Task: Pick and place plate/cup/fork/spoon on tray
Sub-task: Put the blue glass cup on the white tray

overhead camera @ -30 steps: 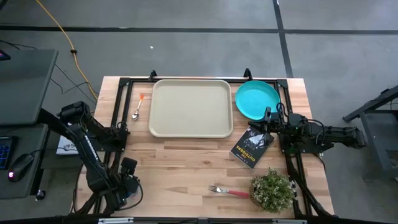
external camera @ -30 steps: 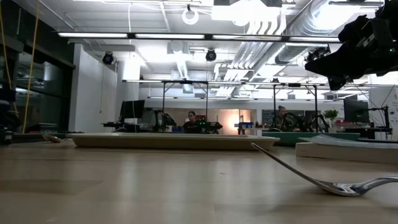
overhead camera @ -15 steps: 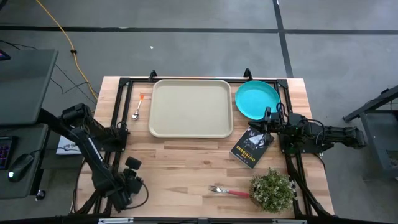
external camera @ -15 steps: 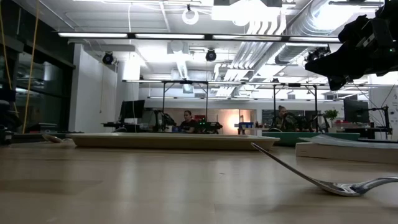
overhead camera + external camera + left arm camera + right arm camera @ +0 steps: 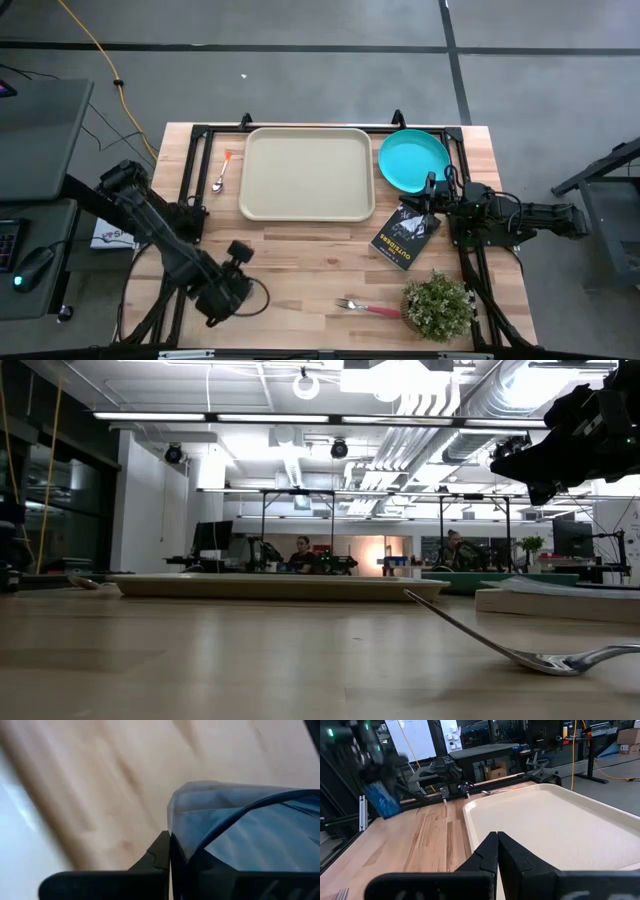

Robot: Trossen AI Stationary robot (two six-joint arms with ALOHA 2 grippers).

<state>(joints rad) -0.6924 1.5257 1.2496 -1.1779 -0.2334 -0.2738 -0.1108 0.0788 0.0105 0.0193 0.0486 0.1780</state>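
Observation:
My left gripper (image 5: 228, 292) hangs over the near left part of the table, shut on the translucent blue cup (image 5: 240, 830). The right wrist view shows that cup (image 5: 382, 800) below the left gripper (image 5: 379, 781). The cream tray (image 5: 307, 172) lies at the far middle. The orange-handled spoon (image 5: 220, 178) is left of it and the turquoise plate (image 5: 412, 160) right of it. The red-handled fork (image 5: 365, 306) lies flat near the front edge. My right gripper (image 5: 432, 190) waits shut, in the air between plate and book. My left gripper holds the cup by its wall at the rim (image 5: 175, 815). One finger (image 5: 161, 856) lies against the outside of the wall; the other shows only as a dark shape through the plastic. The cup hangs below the fingers, clear of the table.
A black book (image 5: 405, 235) lies right of centre, below the plate. A small potted plant (image 5: 437, 305) stands at the near right, next to the fork's handle end. Black frame rails (image 5: 195, 180) run along the table's left, far and right edges. Bare wood lies between tray and fork.
My left gripper has swung from the near left corner toward the table's middle, its arm stretching out over the wood. The cup has left its spot in that corner and travels with the gripper. My right arm has kept still.

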